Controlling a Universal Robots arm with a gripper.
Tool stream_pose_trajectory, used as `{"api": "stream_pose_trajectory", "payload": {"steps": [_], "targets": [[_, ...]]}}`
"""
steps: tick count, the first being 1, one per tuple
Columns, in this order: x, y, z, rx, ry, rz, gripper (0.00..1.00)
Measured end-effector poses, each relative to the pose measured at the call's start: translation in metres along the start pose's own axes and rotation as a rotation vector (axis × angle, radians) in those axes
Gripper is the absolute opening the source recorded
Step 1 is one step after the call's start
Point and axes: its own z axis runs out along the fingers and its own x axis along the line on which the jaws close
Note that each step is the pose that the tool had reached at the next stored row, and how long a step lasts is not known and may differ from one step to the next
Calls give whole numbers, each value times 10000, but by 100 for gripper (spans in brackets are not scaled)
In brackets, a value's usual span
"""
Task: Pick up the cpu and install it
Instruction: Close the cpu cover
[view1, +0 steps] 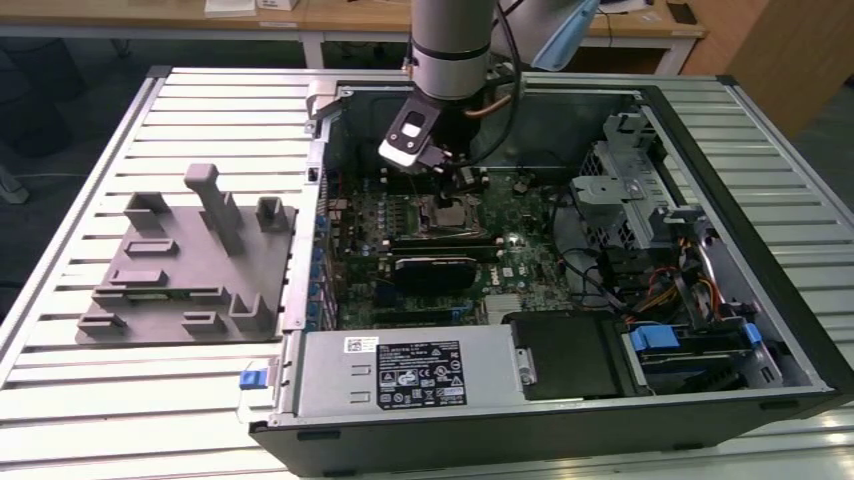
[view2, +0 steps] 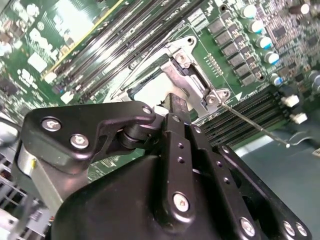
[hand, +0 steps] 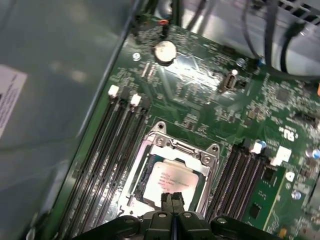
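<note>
Exterior view had the arm (view1: 447, 40) standing nearly upright inside the open computer case (view1: 787, 300), with its end effector (view1: 454, 185) low over the socket (view1: 449, 215). First wrist view showed the cpu (hand: 174, 176) lying flat inside the socket's metal frame (hand: 155, 137). Its silvery plate faced up; it was nearly square, with one pair of sides slightly longer, and its edges ran parallel to the memory slots (hand: 107, 150). The end effector was clenched and empty, fingertips (hand: 167, 200) pressed together over one edge of the chip. Second wrist view caught the cpu as a pale, glaring patch just beyond the fingertip.

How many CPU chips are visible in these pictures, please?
1: the cpu lies in the motherboard socket, right at the tip of the gripper. Another could be hidden elsewhere in the case.
</note>
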Motion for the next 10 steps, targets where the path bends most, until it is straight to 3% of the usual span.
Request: {"api": "stream_pose_trajectory", "payload": {"steps": [10], "targets": [[0, 0, 2, -84, 53, -1812, 11]]}}
